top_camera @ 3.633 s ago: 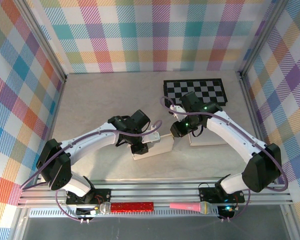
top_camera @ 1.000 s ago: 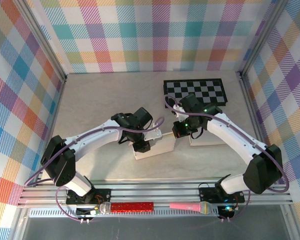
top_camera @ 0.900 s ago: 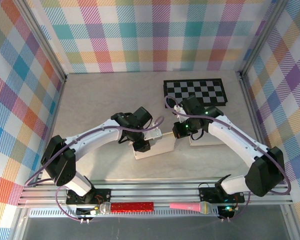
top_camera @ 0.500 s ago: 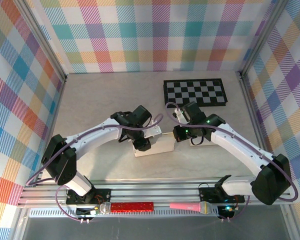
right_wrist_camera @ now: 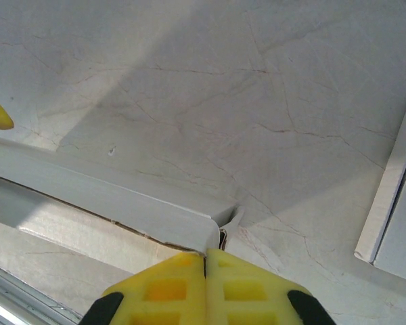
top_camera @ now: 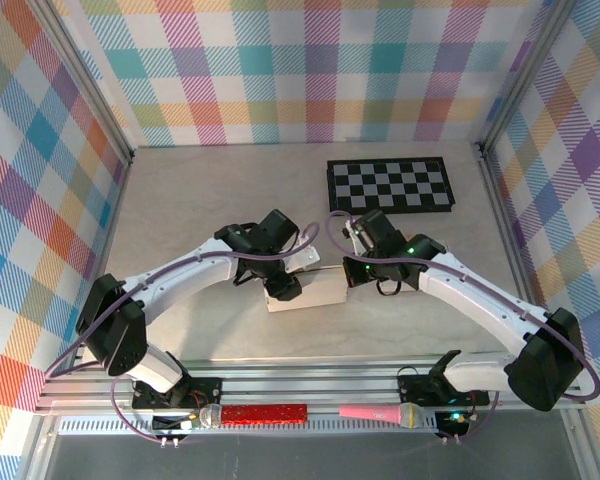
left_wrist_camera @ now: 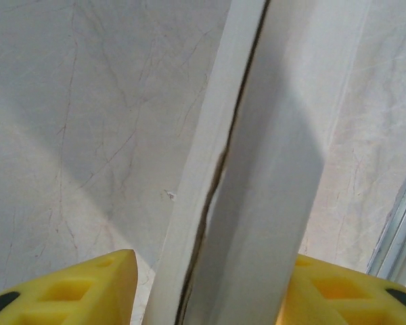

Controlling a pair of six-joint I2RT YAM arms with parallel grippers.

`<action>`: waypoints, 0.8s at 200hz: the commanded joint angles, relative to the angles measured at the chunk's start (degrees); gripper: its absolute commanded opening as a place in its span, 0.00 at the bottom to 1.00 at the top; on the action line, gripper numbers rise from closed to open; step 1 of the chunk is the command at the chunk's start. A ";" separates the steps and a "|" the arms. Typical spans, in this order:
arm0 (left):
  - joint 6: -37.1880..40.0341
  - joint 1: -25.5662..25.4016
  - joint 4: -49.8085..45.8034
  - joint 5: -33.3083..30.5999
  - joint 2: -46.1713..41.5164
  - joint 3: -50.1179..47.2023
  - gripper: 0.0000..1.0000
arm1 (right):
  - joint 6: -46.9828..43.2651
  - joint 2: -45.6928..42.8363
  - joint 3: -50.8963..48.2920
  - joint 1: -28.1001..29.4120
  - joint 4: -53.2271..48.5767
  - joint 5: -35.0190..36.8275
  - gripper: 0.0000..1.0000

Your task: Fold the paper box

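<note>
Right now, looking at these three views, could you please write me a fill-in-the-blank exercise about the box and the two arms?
1. On the right gripper, the jaws are ____ at a corner of the paper box.
2. On the left gripper, the jaws stand on either side of a box wall coloured ____.
3. The checkerboard lies at the far ____ side of the table.
Missing words: shut; white; right.

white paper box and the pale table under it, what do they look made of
White paper box: thin matte card or stiff paper, going by its crisp folds and the dark, slim raw edge at the seam. Pale table: smooth, low-sheen, marble-patterned with fine veins; whether stone, laminate or a printed mat cannot be told.
</note>
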 commanded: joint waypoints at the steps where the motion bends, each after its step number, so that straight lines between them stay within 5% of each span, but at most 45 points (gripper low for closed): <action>1: -2.15 0.27 1.40 -0.26 -2.77 -0.73 0.55 | 2.29 -0.20 -1.24 1.57 -2.72 2.34 0.00; 63: -8.73 0.50 3.28 -2.48 -8.65 -1.61 0.59 | 3.79 -0.02 -0.33 3.35 -4.61 5.92 0.00; 103: -20.29 4.66 0.99 -5.97 -15.54 -1.49 0.56 | 4.41 0.57 0.69 4.21 -5.14 6.98 0.00; 160: -28.32 10.91 -15.34 0.89 -17.81 1.12 0.49 | 4.90 2.31 1.97 4.96 -5.76 7.07 0.00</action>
